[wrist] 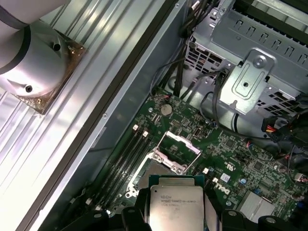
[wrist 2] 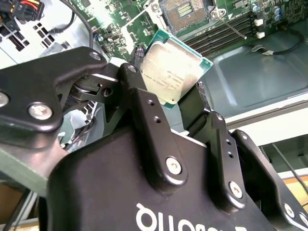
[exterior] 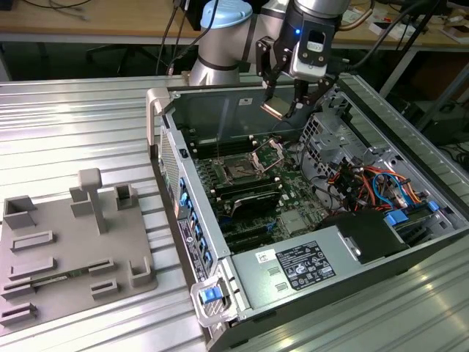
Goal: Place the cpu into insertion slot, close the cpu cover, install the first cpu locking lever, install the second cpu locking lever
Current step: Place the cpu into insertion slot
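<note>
Metal table [exterior: 73, 125], open computer case [exterior: 220, 110] with insertion slot [exterior: 239, 171], cpu [wrist 2: 174, 67] in hand [wrist 2: 165, 79]

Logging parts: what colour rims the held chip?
Green rim on the square silver chip; second wrist view.

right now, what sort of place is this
Probably a robotics lab: an open grey metal computer case lies on a ribbed metal table, wooden desks stand behind, and the black gripper holds the small square silver-grey cpu.
</note>
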Motion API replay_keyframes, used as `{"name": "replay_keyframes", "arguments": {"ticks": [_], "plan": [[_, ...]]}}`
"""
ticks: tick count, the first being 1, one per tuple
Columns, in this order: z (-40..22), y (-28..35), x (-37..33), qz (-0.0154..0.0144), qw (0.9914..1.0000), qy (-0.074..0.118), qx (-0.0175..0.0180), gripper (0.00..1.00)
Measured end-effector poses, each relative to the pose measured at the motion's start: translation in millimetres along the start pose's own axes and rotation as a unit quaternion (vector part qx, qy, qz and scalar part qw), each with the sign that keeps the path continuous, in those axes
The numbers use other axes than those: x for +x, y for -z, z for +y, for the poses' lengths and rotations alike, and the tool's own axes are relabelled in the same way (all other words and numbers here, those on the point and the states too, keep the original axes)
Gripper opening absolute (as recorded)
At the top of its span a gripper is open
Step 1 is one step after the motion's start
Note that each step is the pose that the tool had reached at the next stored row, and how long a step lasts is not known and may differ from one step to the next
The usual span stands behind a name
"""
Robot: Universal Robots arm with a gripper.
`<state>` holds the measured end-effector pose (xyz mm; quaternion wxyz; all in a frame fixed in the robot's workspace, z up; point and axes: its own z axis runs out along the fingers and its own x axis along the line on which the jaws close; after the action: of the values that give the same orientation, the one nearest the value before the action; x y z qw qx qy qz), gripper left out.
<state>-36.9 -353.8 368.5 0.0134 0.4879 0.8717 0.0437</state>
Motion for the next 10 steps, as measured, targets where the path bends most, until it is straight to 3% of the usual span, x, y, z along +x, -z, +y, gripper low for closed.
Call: {"name": "replay_keyframes", "arguments": {"ticks": [7, 10], "plan": [[-0.9, -0.3, 0.5, -0.0035, 0.99924, -0.039, -0.0007, 0.55], [-3.8, -0.1, 2.4, -0.0038, 0.99908, -0.043, -0.0009, 0.55]]}}
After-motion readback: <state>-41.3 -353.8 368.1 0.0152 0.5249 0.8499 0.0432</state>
